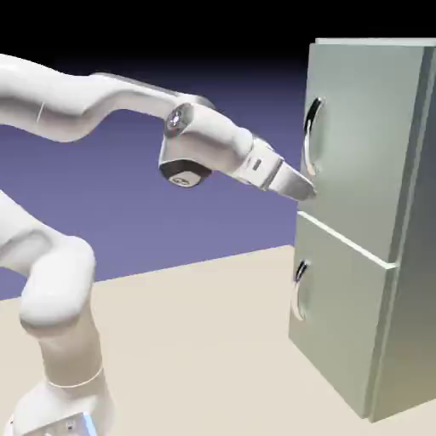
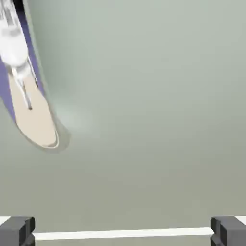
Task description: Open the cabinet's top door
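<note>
The grey two-fingered pincer point(image 2: 122, 231) is spread. It points toward the closed flat top door point(image 1: 366, 128) of the tall grey-green cabinet point(image 1: 415, 332).

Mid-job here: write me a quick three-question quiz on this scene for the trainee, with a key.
1. True or false: the top door stands wide open.
2. Which is longer, the upper handle or the lower handle?
3. Fill in the blank: in the hand view, the gripper's fingertips are spread ____, with nothing held between them.

Key: 1. False, it is shut. 2. The upper handle. 3. Apart.
</note>
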You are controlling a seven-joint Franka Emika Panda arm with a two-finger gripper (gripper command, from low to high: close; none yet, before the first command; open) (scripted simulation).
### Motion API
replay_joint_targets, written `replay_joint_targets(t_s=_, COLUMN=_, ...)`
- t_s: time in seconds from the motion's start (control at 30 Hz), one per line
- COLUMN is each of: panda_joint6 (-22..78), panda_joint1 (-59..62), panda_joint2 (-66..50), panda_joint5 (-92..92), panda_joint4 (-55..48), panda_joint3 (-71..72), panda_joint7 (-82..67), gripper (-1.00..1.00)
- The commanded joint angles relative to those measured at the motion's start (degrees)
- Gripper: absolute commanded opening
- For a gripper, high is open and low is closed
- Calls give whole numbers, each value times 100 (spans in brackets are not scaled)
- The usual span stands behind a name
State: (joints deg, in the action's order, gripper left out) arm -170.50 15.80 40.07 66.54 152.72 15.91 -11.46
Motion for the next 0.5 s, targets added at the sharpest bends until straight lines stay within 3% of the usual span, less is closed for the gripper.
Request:
replay_joint_targets(t_s=0.0, panda_joint6=13, panda_joint1=62, panda_joint2=28, panda_joint5=250, panda_joint4=-31, panda_joint3=60, panda_joint7=-202, gripper=0)
replay_joint_targets(t_s=0.47, panda_joint6=197, panda_joint1=926, panda_joint2=416, panda_joint5=3739, panda_joint4=-465, panda_joint3=894, panda_joint7=-3030, gripper=0)
